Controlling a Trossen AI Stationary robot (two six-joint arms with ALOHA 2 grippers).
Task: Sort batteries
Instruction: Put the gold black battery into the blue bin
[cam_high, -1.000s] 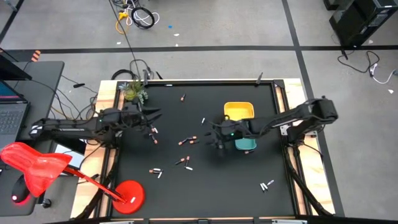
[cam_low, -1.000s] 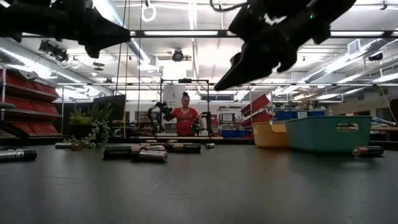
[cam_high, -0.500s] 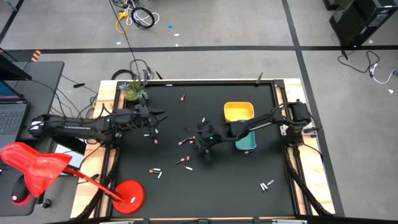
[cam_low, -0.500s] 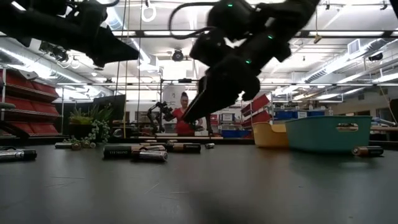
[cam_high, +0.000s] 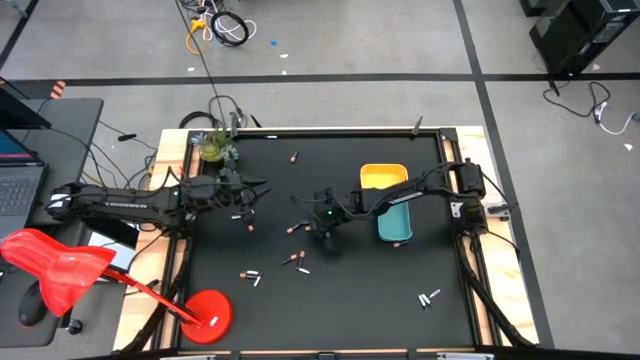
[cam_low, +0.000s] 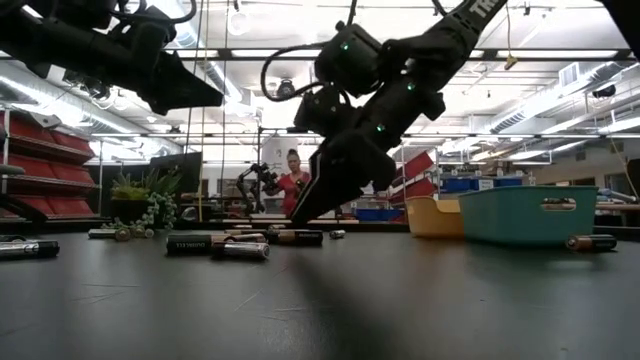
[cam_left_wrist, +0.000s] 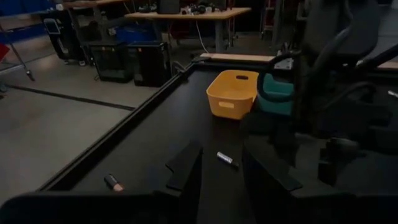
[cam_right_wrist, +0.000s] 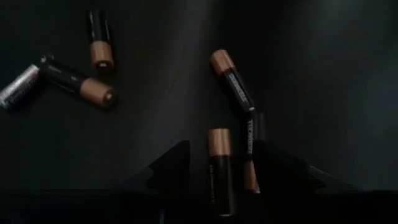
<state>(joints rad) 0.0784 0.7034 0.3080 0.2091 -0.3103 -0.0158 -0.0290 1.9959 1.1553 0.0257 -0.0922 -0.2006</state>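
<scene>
Batteries (cam_high: 297, 228) lie scattered over the black counter (cam_high: 350, 300), most of them left of the yellow tray (cam_high: 384, 179), with a stray pair (cam_high: 428, 297) well below it toward the near edge. Farthest left of the tray, the left gripper (cam_high: 255, 187) hangs above the counter, having crept a little toward the tray over the last second; in its wrist view its fingers (cam_left_wrist: 184, 166) stand apart with nothing between them, one battery (cam_left_wrist: 227, 159) lying on the counter beyond. Closer to the tray, the right gripper (cam_high: 322, 226) has swung leftward, away from the trays, and dropped over the middle cluster of batteries. Its wrist view shows its fingers (cam_right_wrist: 163, 168) spread wide, a copper-ended battery (cam_right_wrist: 220, 168) lying between them, not clamped. Beside the yellow tray sits the teal tray (cam_high: 394, 227), its upper part covered by the right arm from overhead. From the low view the right gripper's fingertips merge into one dark wedge, and a person stands far behind it, partly blocked.
</scene>
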